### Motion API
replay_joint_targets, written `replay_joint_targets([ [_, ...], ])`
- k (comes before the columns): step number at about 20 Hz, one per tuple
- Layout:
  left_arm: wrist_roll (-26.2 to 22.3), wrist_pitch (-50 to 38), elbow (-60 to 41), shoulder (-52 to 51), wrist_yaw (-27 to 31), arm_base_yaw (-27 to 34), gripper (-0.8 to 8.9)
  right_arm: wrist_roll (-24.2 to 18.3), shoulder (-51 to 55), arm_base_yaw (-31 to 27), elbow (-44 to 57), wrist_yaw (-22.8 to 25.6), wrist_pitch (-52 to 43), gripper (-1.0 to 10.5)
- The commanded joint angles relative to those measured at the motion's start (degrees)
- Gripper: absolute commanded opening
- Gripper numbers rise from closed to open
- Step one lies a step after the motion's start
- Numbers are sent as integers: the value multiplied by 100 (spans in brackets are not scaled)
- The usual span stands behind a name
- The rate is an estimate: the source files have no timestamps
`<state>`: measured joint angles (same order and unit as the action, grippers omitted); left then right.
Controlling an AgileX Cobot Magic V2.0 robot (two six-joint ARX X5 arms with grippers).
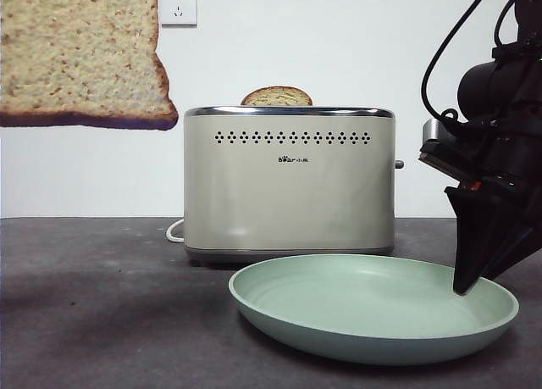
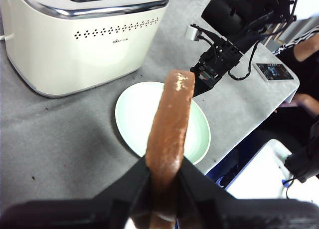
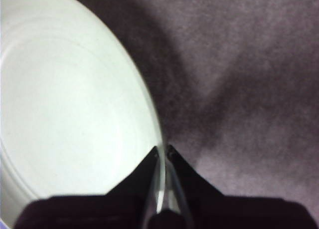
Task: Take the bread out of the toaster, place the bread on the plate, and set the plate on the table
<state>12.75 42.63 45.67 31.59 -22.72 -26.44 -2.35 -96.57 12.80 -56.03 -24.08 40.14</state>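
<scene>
My left gripper is shut on the bread, seen edge-on in the left wrist view; in the front view the slice hangs high at the upper left, left of the toaster. A second slice pokes out of the toaster's top. The mint-green plate lies in front of the toaster. My right gripper is shut on the plate's rim; in the front view it comes down at the plate's right edge. The plate also shows in the left wrist view, below the bread.
The dark table stretches left of the plate. A wall socket sits on the white wall behind. A white cord trails from the toaster's left. The table's edge lies close beyond the plate.
</scene>
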Motion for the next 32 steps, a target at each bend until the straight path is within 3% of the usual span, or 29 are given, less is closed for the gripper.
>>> replay_joint_targets([
  [1, 131, -157, -31, -22, -74, -22, -8, 42, 20, 39, 77, 2, -68, -17],
  [5, 564, -448, -31, -22, -564, -20, -8, 243, 667, 317, 74, 2, -79, -18],
  [9, 992, -920, -31, 48, -734, -20, -9, 535, 1416, 984, 74, 22, -136, -18],
  [17, 651, -883, -31, 1274, -787, -20, -9, 1353, 1818, 2444, 74, 275, -1104, -18],
  [20, 490, -907, -31, 1838, -780, -20, -9, 1397, 1818, 2608, 74, 490, -1143, -17],
  [26, 391, -1008, -31, 2822, -732, -20, 5, 1388, 1818, 2627, 74, 468, -1141, -17],
  [27, 396, -1003, -31, 2922, -730, -20, 68, 1386, 1818, 2627, 74, 457, -1141, -17],
  [30, 393, -1036, -31, 2986, -581, -22, 485, 1388, 1818, 2627, 74, 450, -1110, -17],
  [32, 393, -1060, -7, 2983, -590, -22, 484, 1388, 1818, 2627, 74, 450, -1062, -17],
])
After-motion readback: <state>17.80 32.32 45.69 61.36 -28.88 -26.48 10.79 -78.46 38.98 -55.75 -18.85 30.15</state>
